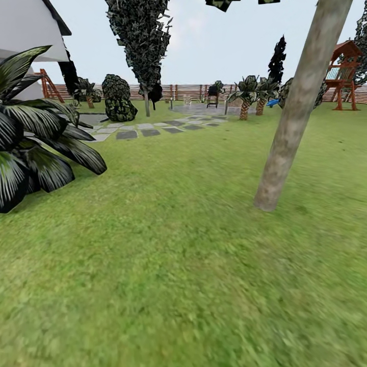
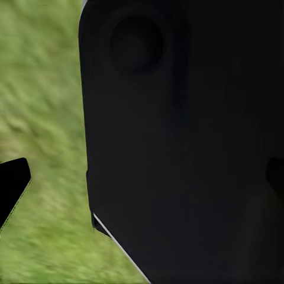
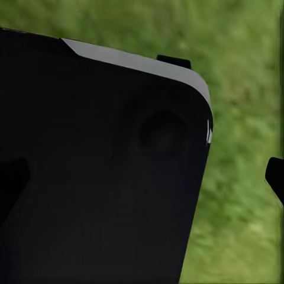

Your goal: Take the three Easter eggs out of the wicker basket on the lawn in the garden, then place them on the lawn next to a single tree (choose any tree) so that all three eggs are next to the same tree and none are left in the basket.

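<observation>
The robot looks to be in transit here, judging by the open lawn (image 1: 168,265) rolling out ahead; a thick pale trunk, the tree (image 1: 295,117), leans up just right of centre, a fair candidate for the drop spot; the basket and eggs aren't to be seen from the head camera, so the hunt for them seems the step in hand; each wrist camera stares at a dark slab of the robot's own body (image 2: 183,142) with grass beside it; fingertips (image 2: 13,180) show at the picture edges, wide apart, so both grippers read as open and empty; next, the base likely needs to turn and find that basket.
</observation>
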